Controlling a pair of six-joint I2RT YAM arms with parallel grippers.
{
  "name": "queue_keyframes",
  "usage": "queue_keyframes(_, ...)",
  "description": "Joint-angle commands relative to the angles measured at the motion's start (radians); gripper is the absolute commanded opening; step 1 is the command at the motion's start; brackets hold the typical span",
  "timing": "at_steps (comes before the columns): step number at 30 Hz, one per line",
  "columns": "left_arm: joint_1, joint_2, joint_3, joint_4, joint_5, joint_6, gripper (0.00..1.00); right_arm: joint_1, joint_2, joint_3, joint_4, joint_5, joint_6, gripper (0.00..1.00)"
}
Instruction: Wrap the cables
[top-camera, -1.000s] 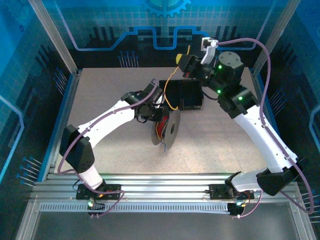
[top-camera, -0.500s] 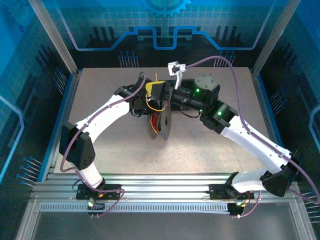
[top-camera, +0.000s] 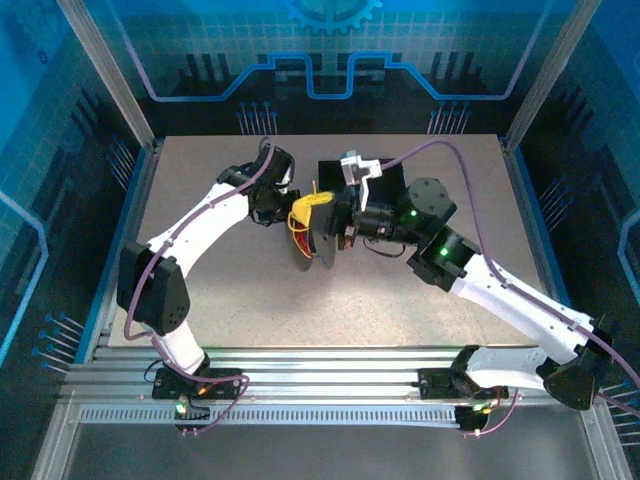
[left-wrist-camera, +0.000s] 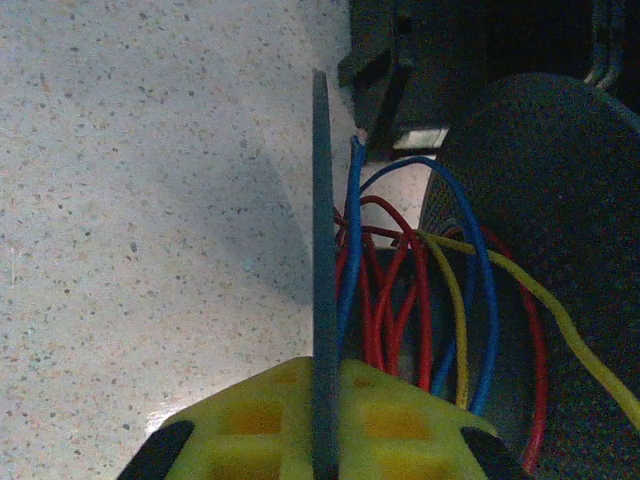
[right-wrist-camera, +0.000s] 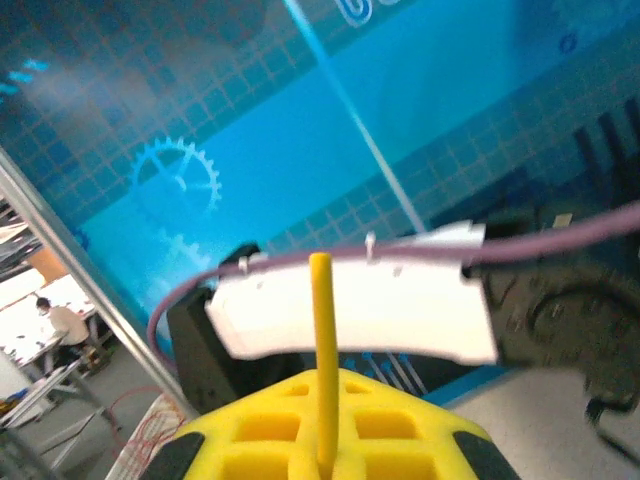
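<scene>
Our left gripper (left-wrist-camera: 322, 425) clamps the spool rim (left-wrist-camera: 320, 230), steadying it, we judge; from 3 o'clock our right gripper (right-wrist-camera: 322, 445) pinches the yellow cable (right-wrist-camera: 320, 340) for winding.

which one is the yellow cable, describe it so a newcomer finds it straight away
Above the table, between the two arms, a grey spool is held on edge. Thin cables are wound between its two discs. The yellow cable is the only yellow one there, lying beside a red cable and a blue cable.
</scene>
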Motion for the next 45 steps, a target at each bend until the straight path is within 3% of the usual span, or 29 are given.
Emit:
queue_keyframes(1, 0.045, 0.043, 0.029, 0.021, -0.021, -0.024, 0.0, 0.04, -0.069, -0.04, 0.066, -0.088, 0.004, 0.0)
queue_keyframes(12, 0.211, 0.055, 0.102, 0.015, 0.039, -0.05, 0.0, 0.22, -0.184, -0.159, -0.241, -0.012, -0.189, 0.0)
queue_keyframes(17, 0.276, 0.066, 0.162, -0.004, 0.035, -0.068, 0.0, 0.243, -0.24, -0.259, -0.229, 0.02, -0.165, 0.0)
queue_keyframes(26, 0.403, 0.04, 0.212, 0.013, 0.14, -0.113, 0.0, 0.267, -0.205, -0.419, -0.231, 0.063, -0.099, 0.0)
queue_keyframes(32, 0.464, 0.008, 0.249, 0.016, 0.267, -0.122, 0.0, 0.161, -0.21, -0.524, -0.284, 0.147, -0.047, 0.0)
queue_keyframes(37, 0.471, -0.03, 0.235, 0.018, 0.344, -0.109, 0.0, 0.006, -0.25, -0.604, -0.326, 0.197, -0.032, 0.0)
queue_keyframes(45, 0.47, -0.132, 0.151, 0.089, 0.53, -0.119, 0.0, -0.285, -0.174, -0.699, -0.265, 0.116, -0.032, 0.0)
